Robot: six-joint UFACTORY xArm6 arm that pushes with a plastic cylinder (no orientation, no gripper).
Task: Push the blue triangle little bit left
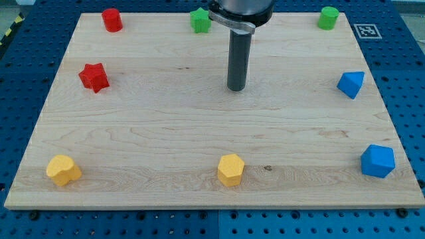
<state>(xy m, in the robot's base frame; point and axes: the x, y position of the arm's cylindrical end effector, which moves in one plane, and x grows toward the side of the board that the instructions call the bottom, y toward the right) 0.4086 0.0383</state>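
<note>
The blue triangle [350,84] sits near the right edge of the wooden board [166,113], in the upper half. My tip [236,89] rests on the board near the middle of the upper half, well to the left of the blue triangle and apart from every block. The dark rod rises from it to the arm's head at the view's top.
A blue block with several flat faces [378,160] is at lower right. A green cylinder [327,18] is at top right and a green star [200,20] at top middle. A red cylinder [111,20] and a red star [93,77] are at upper left. Two yellow blocks [63,170] [230,169] are along the bottom.
</note>
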